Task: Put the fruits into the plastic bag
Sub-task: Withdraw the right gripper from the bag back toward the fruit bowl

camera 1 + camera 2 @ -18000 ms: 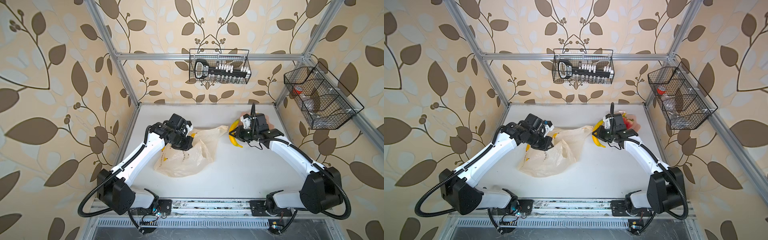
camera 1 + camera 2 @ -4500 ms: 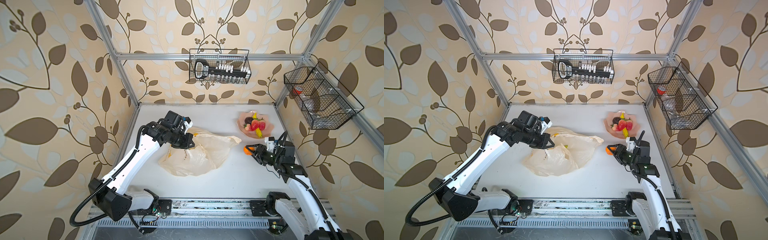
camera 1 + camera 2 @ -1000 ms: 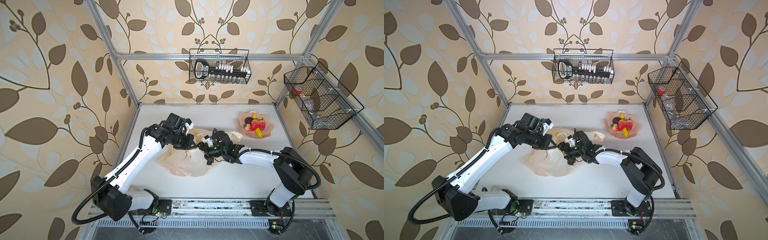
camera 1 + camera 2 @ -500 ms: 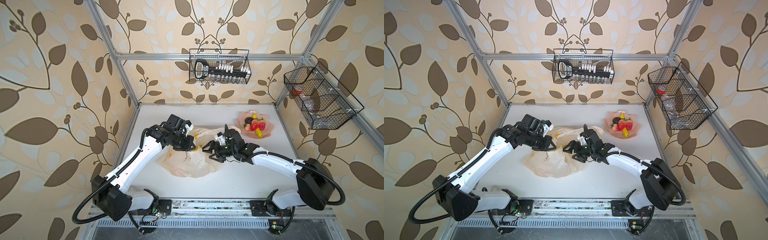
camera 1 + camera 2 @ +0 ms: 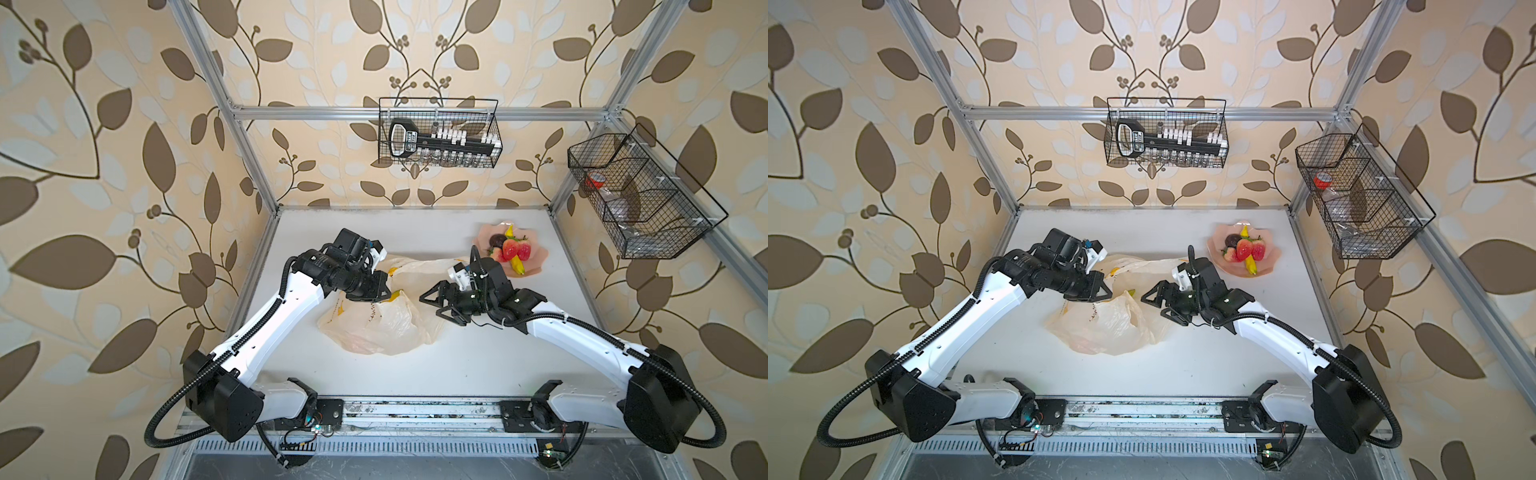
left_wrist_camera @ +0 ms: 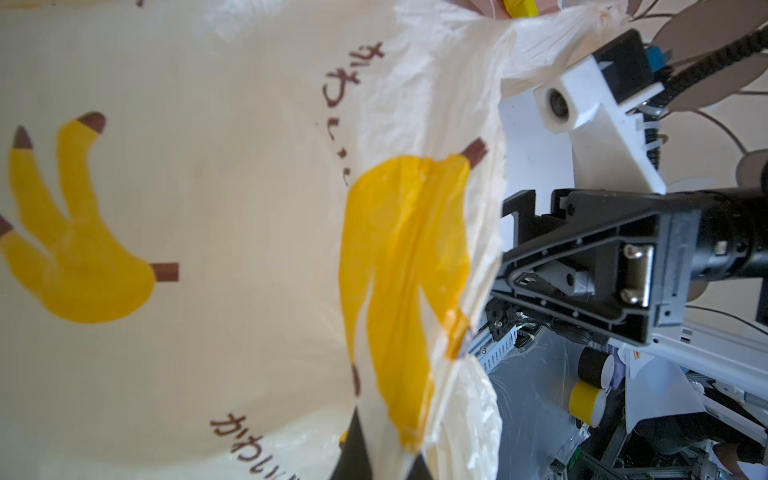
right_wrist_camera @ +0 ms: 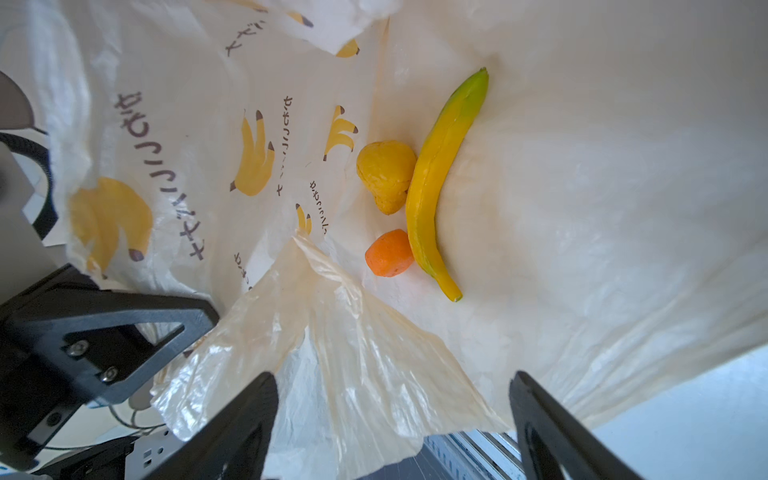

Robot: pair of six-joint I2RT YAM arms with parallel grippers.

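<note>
**Drop-off done, back for more**

Both top views first. Spotting the right gripper [image 5: 434,307] backed out to the 3 o'clock side of the plastic bag [image 5: 382,328], jaws spread wide with nothing in them. Was hauling a fruit near the plate a few seconds back, and was buried in the bag mouth a second ago. So, one more piece delivered.

Left gripper [image 5: 376,291] at the bag's 11 o'clock, clamped shut on the rim and propping the mouth open. Over at the table's 1 o'clock, a pale pink wavy plate [image 5: 538,259] with two strawberries [image 5: 513,249], a small banana [image 5: 517,267] and a dark purple piece [image 5: 496,240]. Roughly halfway, by the look of it.

Left wrist: thin crinkly translucent film up close, with flat yellow banana prints and brown lettering. Dark finger pinching a fold.

Right wrist: looking straight into the bag. Round matte orange [image 7: 389,252] touching a long glossy banana [image 7: 440,183], with a lumpy yellow pear [image 7: 386,174] snug against it too. Black fingertips well apart.
</note>
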